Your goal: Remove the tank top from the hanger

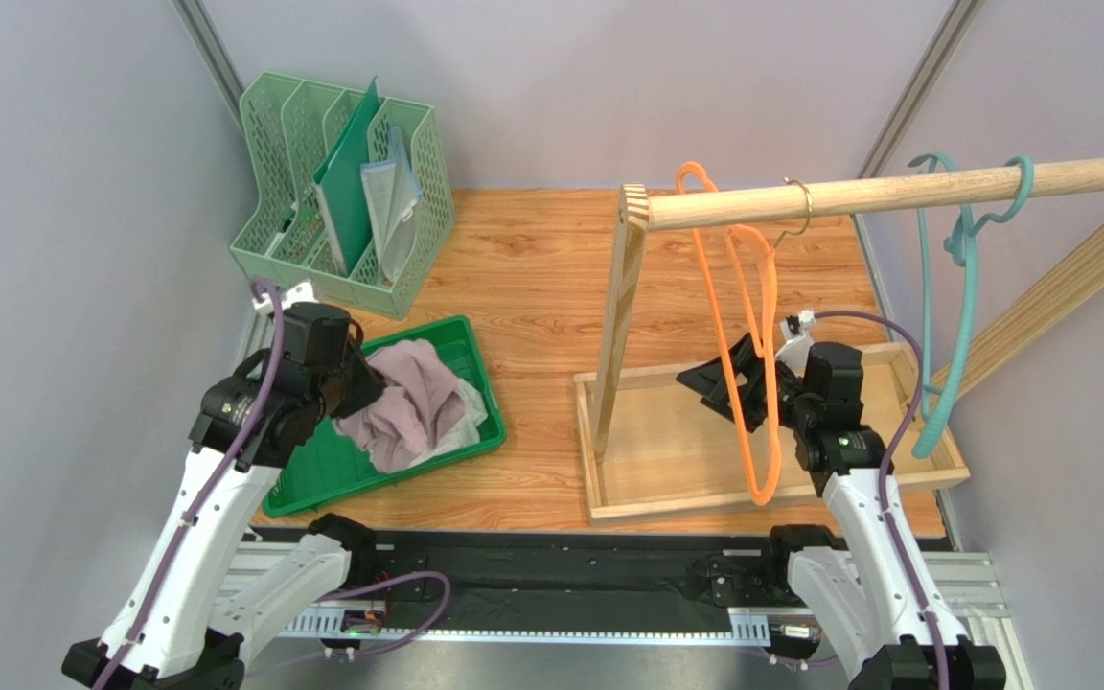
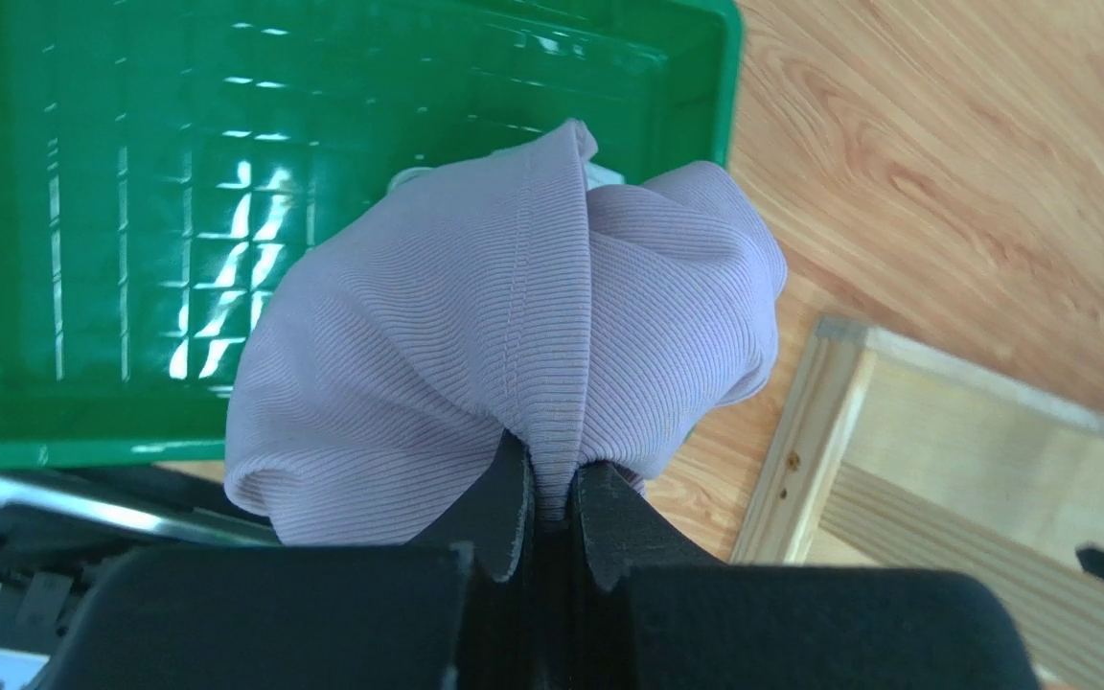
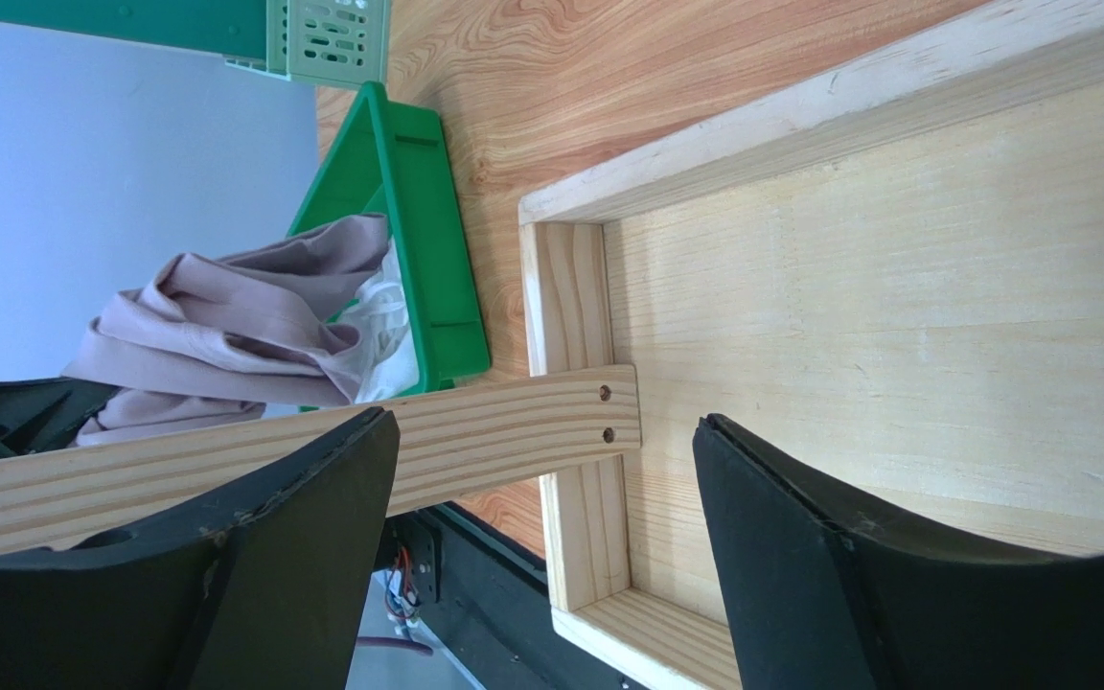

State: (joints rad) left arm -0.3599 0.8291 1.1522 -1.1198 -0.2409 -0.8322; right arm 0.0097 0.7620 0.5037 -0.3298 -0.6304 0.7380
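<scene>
Left claw (image 2: pixel 555 482): clamped tight on a fold of the mauve ribbed tank top (image 2: pixel 486 345), fingers pressed together around the cloth.
Tank top: on no hanger, bunched at the right end of the shallow green plastic tray (image 2: pixel 83 216), partly draped into it.
Right claw (image 3: pixel 546 429): fingers wide apart, gripping nothing, above the pale wooden base frame (image 3: pixel 572 288) of the rack, close beside the bare orange hanger (image 1: pixel 764 489).
Orange hanger: hooked on the round wooden rail (image 1: pixel 875 190), hanging down toward the base frame.
Teal hanger (image 1: pixel 927 288): farther right on the same rail, also bare.
Back left: green mesh file organiser (image 1: pixel 284 230) holding folders.
</scene>
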